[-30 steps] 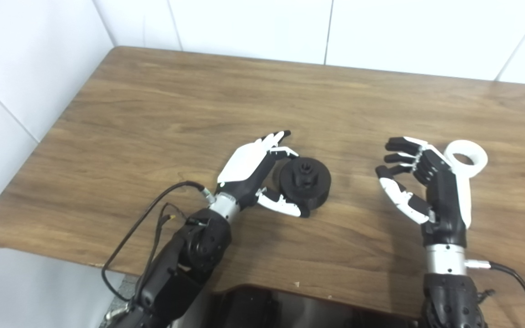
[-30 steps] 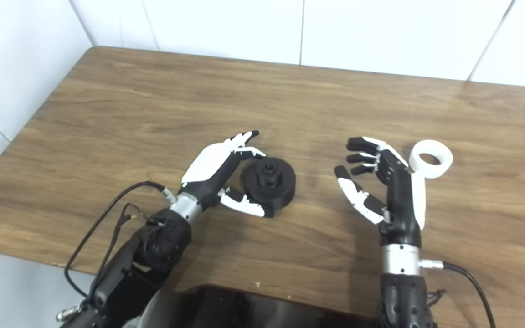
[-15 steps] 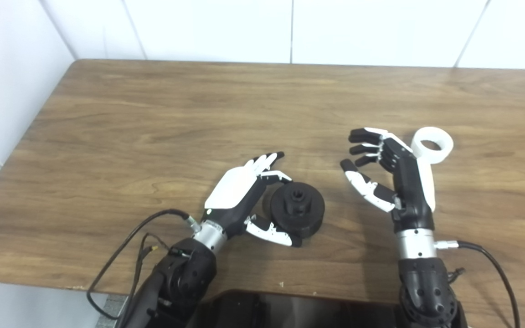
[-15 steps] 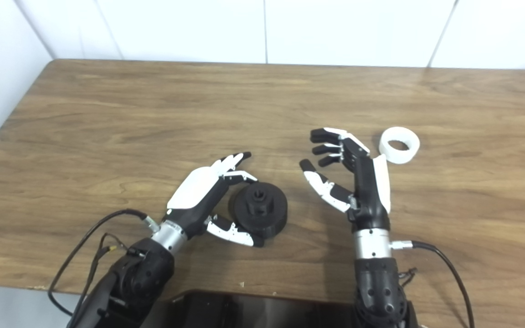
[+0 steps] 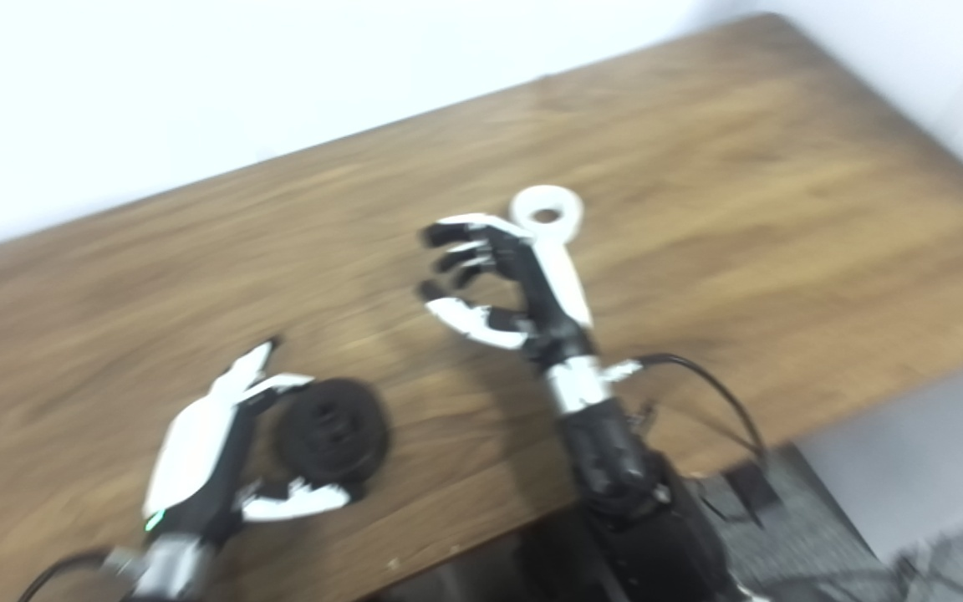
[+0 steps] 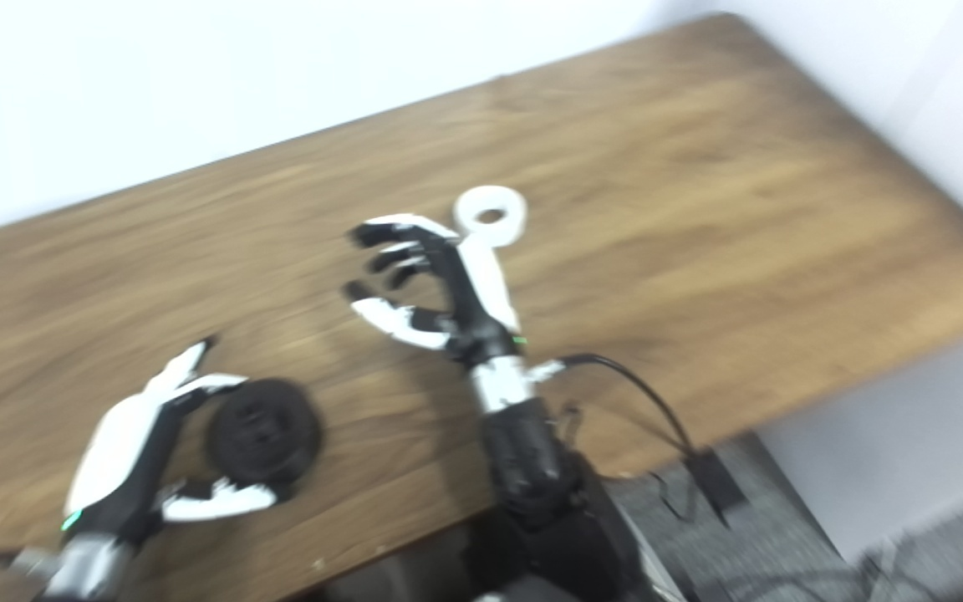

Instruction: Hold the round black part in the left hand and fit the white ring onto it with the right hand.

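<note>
Both head cameras have swung to the right and tilted since half a second ago, so the whole scene now sits blurred and slanted, with the counter's [image 5: 782, 167] right corner and some grey floor [image 5: 908, 468] showing at 4 o'clock; the objects themselves lie much as they did.

At about 8 o'clock in the picture, the left robot hand [image 5: 214, 443] cups the round black part [image 5: 331, 431], which rests on the counter. Its fingers [image 5: 247, 372] curve over the part's far-left side and its thumb [image 5: 293, 502] lies along the near edge. Through the blur it cannot be told whether the fingers are pressing the part or only standing beside it.

Near the centre, the right robot hand [image 6: 431, 284] is raised above the counter, partly closed and holding nothing, its fingers spread and curled toward 9 o'clock. The white ring [image 6: 490, 216] lies flat on the counter just behind this hand, at its 1 o'clock, well apart from the black part. A black cable [image 6: 632, 393] loops from the right wrist.
</note>
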